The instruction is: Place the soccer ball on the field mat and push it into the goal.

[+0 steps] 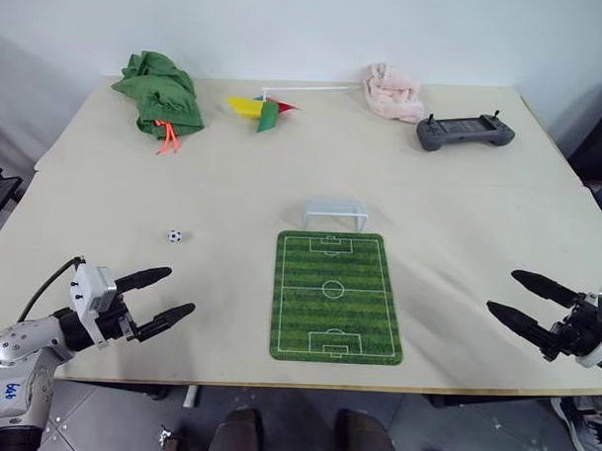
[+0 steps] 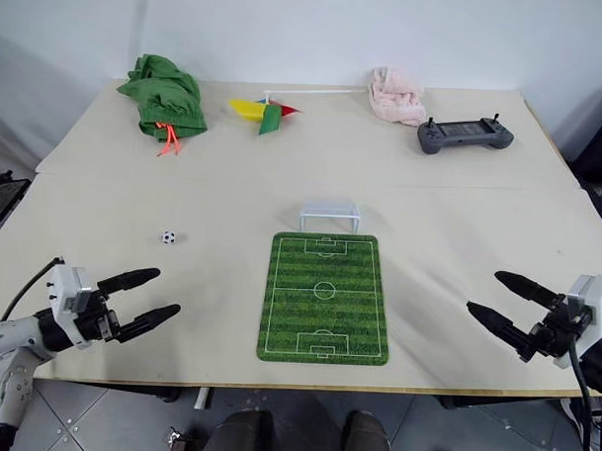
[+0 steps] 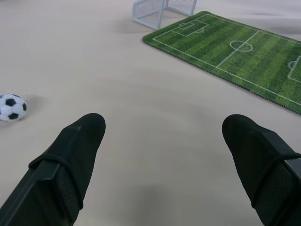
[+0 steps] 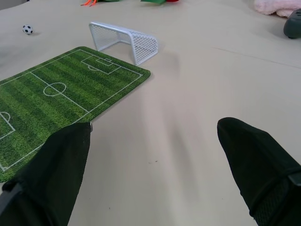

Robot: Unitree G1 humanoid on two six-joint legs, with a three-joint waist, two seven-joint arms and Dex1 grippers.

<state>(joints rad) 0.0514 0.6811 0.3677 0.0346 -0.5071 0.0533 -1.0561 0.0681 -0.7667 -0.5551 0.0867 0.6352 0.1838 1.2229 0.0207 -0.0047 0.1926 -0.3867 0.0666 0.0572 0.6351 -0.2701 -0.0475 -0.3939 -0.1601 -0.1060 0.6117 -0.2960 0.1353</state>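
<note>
Soccer ball lying off the field mat, both grippers held apart and empty.

The soccer ball (image 1: 174, 236) is seen on the bare tabletop (image 1: 459, 221), left of the field mat (image 1: 336, 297) and well apart from it. The mat is laid near the front edge at mid-width, and the goal (image 1: 334, 213) is set just beyond its far end. The left gripper (image 1: 162, 297) is held over the front left corner, fingers spread wide, nothing between them. The right gripper (image 1: 524, 301) is held at the front right corner, likewise spread and empty.
</note>
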